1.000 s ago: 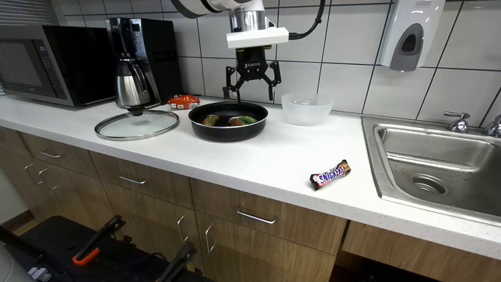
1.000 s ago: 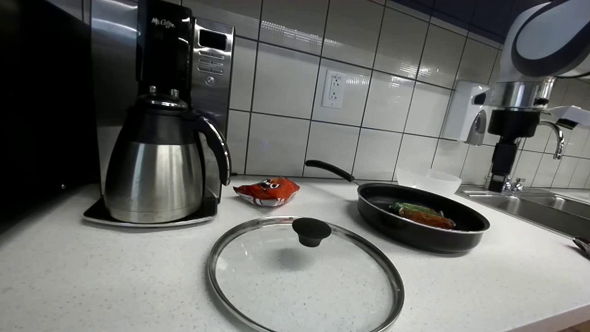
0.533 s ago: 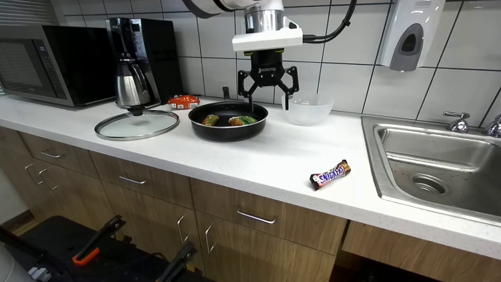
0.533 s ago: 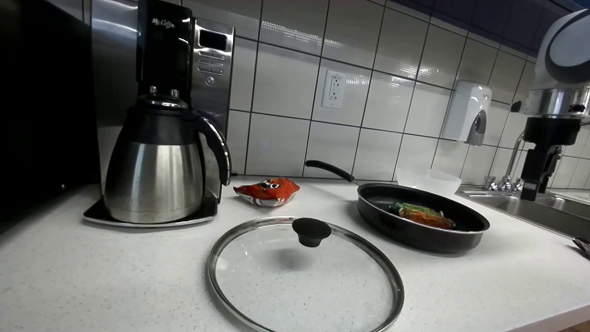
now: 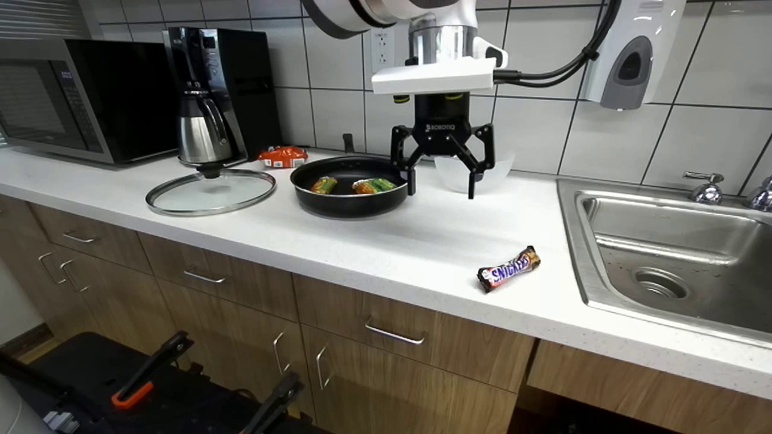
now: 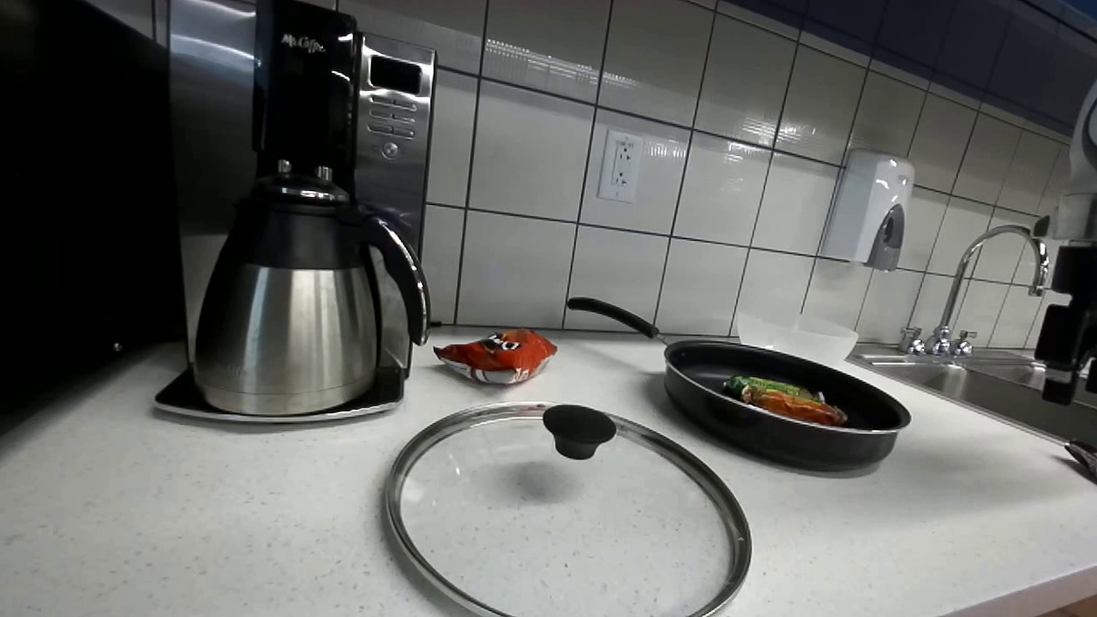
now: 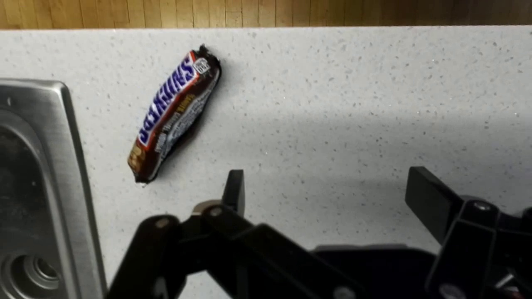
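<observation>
My gripper (image 5: 441, 188) hangs above the white counter, open, with nothing between its fingers. In an exterior view it appears just right of the black pan (image 5: 350, 206) and in front of the translucent bowl (image 5: 449, 175). A Snickers bar (image 5: 509, 269) lies on the counter near its front edge. The wrist view shows this Snickers bar (image 7: 174, 116) beyond and left of the left finger (image 7: 235, 189), apart from it. Inside the pan are an orange-brown packet (image 6: 793, 405) and a green one (image 6: 771, 387). At the edge of an exterior view the gripper (image 6: 1067, 386) is partly cut off.
A steel sink (image 5: 576, 241) is set in at the right. Left of the pan lies a glass lid (image 5: 211, 194) with a black knob; a red bag (image 5: 283, 157) sits behind. Further back are a coffee maker (image 6: 390, 171) and a microwave (image 5: 36, 99). A soap dispenser (image 5: 633, 54) hangs on the wall.
From above the pan's back, my gripper has moved right and lower in an exterior view, toward the Snickers bar's side. Its jaws have stayed open. The objects on the counter have not moved.
</observation>
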Controlling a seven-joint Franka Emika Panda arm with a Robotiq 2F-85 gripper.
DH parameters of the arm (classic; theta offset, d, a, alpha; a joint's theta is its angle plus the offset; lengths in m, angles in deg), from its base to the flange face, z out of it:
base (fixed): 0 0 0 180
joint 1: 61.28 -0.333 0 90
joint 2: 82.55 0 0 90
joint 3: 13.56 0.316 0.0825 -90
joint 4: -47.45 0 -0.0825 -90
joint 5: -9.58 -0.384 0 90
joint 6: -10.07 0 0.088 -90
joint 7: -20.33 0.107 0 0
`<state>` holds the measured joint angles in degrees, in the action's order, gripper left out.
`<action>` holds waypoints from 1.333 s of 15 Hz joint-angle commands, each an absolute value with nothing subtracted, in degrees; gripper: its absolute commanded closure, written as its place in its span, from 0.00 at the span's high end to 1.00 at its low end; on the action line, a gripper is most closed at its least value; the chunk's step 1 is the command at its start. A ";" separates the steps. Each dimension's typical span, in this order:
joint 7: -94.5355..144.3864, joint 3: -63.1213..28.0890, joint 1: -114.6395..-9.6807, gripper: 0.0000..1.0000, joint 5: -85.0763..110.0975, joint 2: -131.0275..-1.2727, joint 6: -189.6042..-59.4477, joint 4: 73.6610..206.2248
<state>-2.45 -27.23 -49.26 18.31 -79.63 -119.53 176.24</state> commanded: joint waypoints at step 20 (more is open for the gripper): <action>-0.82 -32.68 -39.61 1.00 6.43 -72.52 -133.03 177.65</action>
